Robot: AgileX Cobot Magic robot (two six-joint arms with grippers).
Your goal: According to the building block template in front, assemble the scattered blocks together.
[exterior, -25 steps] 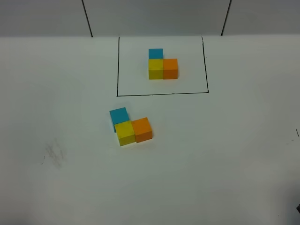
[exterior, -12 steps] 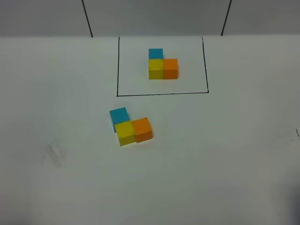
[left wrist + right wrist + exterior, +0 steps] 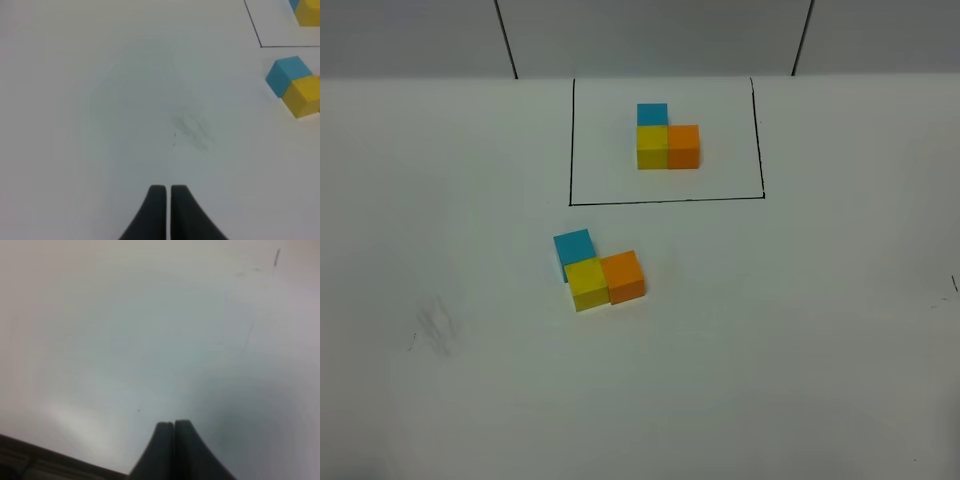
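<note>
Below the framed template (image 3: 668, 137), I am seeing the loose blocks (image 3: 599, 270) sitting joined while my left gripper (image 3: 167, 189) and right gripper (image 3: 174, 424) are staying clenched on nothing.

A plain white desk (image 3: 800, 330) filled nearly the whole scene, evenly lit, with a faint grey smudge (image 3: 435, 325) (near its left side). Behind stood a grey wall (image 3: 650, 35).
</note>
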